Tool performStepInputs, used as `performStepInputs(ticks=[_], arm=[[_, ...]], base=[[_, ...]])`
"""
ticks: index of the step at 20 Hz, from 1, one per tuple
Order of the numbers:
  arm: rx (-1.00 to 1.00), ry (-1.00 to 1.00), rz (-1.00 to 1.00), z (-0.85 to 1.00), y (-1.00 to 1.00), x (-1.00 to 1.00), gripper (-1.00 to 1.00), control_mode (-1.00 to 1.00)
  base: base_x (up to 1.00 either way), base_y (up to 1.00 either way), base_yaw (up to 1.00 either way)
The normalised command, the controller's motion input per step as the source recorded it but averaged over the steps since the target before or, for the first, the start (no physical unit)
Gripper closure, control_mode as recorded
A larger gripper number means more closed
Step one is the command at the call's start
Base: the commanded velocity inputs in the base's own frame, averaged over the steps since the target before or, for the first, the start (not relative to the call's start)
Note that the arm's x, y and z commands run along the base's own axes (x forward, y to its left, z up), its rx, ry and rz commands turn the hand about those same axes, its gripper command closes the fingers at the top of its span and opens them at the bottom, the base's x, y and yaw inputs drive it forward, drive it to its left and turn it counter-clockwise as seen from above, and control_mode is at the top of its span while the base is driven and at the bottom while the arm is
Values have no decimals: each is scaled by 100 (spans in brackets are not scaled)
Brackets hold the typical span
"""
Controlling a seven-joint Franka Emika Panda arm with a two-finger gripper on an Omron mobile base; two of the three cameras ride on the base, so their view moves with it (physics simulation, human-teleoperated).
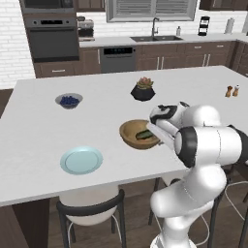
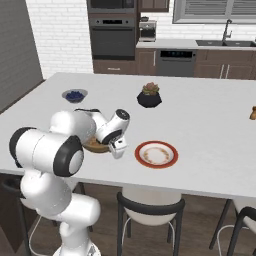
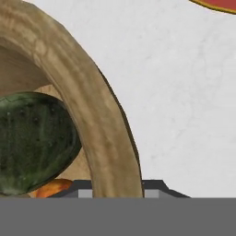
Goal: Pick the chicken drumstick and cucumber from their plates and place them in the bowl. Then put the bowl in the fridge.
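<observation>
Left base view: the wooden bowl [image 1: 137, 134] is sitting near the front edge of the white tabletop [image 1: 38, 131], with the cucumber [image 1: 144, 134] lying inside it. The arm is bending over from four o'clock, and its wrist is covering the bowl's right rim. The pale blue plate [image 1: 81, 160] is lying bare at eight o'clock from the bowl, well apart. The small bowl of blueberries [image 1: 69, 100] is standing at ten o'clock, the black plant pot [image 1: 143, 90] at twelve.

Right base view: the tool [image 2: 117, 149] is hanging just beside the bowl [image 2: 95, 146], at its three o'clock side; I cannot tell whether its jaws are apart or together. The red-rimmed plate [image 2: 156, 154] is lying further toward three o'clock, near the tool.

Hand view: the bowl's thick rim [image 3: 87, 115] is arching across the left half. Inside it, the cucumber's [image 3: 32, 140] rounded end is resting above a sliver of the orange chicken drumstick [image 3: 51, 188]. An edge of the red rim is showing at one o'clock.
</observation>
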Motion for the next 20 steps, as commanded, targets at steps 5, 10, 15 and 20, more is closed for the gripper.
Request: performStepInputs(ticks=[5,10,15,20], arm=[[0,-2,-17,79,0,-62,100,-100],[-1,0,-21,75,-3,-48,100,-100],[0,0,-28,78,-16,-52,100,-100],[0,1,-24,64,-9,-75,100,-100]], base=[[0,0,0],[0,0,0],[0,0,0],[0,0,0]])
